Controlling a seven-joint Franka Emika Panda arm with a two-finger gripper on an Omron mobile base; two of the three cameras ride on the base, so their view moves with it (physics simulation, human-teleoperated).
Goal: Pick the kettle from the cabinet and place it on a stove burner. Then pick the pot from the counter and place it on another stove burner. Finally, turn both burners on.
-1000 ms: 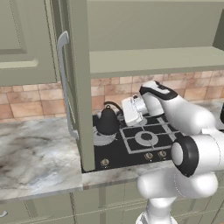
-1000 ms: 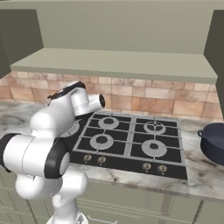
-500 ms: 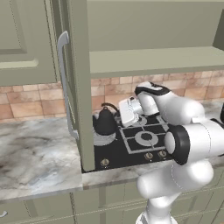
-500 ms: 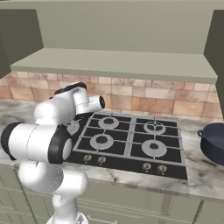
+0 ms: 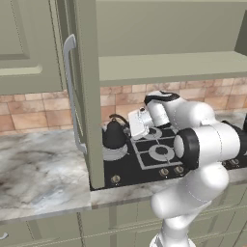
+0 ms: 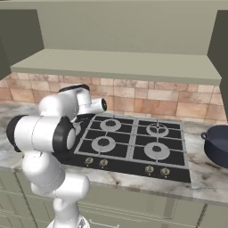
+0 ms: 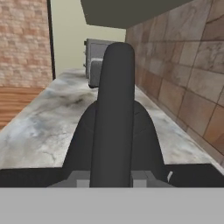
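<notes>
The dark kettle (image 5: 115, 136) hangs by its arched handle (image 7: 116, 105) from my gripper (image 5: 127, 126), which is shut on that handle. It sits low over the wide silvery stove burner (image 5: 115, 153) at the stove's back left; contact with the disc cannot be told. In the hand view the kettle body (image 7: 83, 140) bulges on both sides of the handle, and my gripper (image 7: 111, 177) clamps it at the bottom. The navy pot (image 6: 218, 144) stands on the marbled counter (image 6: 209, 171) right of the stove. The olive cabinet door (image 5: 86, 96) stands open just left of the kettle.
The black stove (image 6: 133, 144) has several burners with square grates and a row of knobs (image 6: 127, 165) along its front. The open door's grey bar handle (image 5: 70, 91) juts toward the counter (image 5: 38, 169). A hood shelf (image 6: 116, 64) overhangs the stove. A grey box (image 7: 97, 63) stands far along the counter.
The arm's elbow has swung up and to the left. The kettle has stayed in the shut gripper and has hardly shifted over the back-left burner.
</notes>
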